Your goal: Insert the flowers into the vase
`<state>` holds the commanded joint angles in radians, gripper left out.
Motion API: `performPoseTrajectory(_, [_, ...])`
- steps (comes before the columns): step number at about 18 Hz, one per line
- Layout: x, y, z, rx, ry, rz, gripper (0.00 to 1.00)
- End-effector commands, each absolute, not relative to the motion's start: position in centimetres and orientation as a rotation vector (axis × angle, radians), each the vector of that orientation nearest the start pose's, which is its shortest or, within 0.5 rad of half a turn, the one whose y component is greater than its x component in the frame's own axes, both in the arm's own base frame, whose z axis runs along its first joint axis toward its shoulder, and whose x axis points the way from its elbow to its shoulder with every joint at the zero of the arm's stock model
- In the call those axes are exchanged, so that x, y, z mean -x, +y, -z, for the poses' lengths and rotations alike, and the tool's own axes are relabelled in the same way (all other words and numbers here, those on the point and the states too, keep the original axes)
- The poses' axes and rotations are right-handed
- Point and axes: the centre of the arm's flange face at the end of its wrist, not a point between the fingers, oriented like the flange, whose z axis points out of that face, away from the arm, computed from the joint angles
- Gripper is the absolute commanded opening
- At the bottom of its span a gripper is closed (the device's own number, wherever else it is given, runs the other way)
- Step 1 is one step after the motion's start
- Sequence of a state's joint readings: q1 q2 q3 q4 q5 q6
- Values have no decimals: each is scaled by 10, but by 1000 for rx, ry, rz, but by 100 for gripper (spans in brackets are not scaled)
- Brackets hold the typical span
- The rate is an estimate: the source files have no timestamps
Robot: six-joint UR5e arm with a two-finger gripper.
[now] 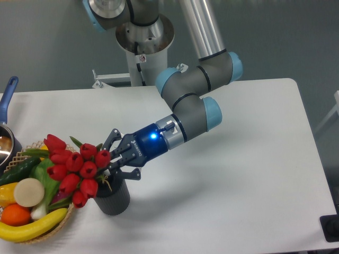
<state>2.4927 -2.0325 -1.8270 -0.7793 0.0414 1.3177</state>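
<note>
Red tulip bunch held at the stems, heads leaning left over the basket.
Flowers (77, 169), judged light and top-heavy, are clamped low by the gripper (112, 164); stem ends are seen entering the ribbed vase (112, 197), likely easily tipped.

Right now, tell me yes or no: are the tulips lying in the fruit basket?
No. The tulips are held by the gripper at the vase, with their heads leaning out over the basket.
</note>
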Motion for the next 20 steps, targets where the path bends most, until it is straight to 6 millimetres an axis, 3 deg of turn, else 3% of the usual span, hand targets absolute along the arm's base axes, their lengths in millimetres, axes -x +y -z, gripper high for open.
performPoseTrajectory(3, [328, 541, -278, 1604, 384, 633, 16])
performPoseTrajectory(5, [328, 541, -273, 1596, 407, 611, 30])
performPoseTrajectory(7, [329, 542, -270, 1594, 411, 608, 50])
performPoseTrajectory(9, [328, 541, -269, 1596, 411, 607, 59])
performPoseTrajectory(10, [330, 541, -269, 1595, 412, 604, 73])
performPoseTrajectory(11, [330, 541, -271, 1596, 414, 602, 81])
performPoseTrajectory(14, [331, 539, -270, 1606, 408, 600, 99])
performPoseTrajectory(20, [344, 524, -275, 1643, 400, 555, 100])
